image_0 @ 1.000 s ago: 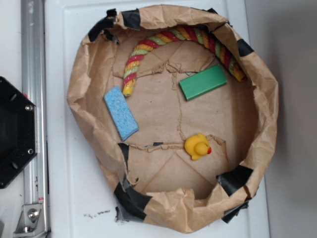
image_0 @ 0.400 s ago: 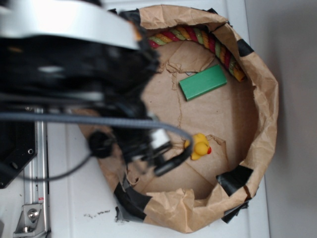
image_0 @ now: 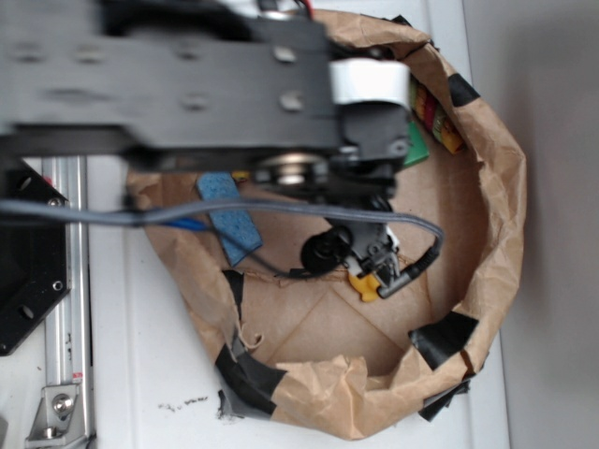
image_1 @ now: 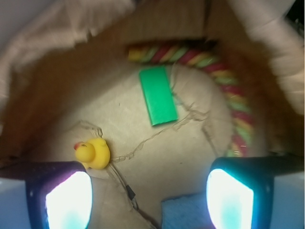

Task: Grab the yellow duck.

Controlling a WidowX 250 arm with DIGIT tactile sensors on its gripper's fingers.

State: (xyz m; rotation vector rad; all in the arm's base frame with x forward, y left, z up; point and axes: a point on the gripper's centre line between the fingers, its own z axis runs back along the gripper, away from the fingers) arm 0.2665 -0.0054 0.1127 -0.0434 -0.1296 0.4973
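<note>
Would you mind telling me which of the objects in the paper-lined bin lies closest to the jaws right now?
The yellow duck, just above one wide-open jaw in the wrist view. The green block, striped rope and blue sponge sit farther off.

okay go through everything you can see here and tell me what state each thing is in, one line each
gripper: open, empty, above the floor
duck: upright, free, by one finger
green block: lying flat
rope: curved along the wall
blue sponge: flat, partly hidden
paper bin: crumpled, taped

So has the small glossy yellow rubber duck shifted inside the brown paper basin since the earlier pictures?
No. The yellow rubber duck, now mostly hidden under the gripper, sits at the same spot by the tear lines left of the black tape patch on the paper basin.
</note>
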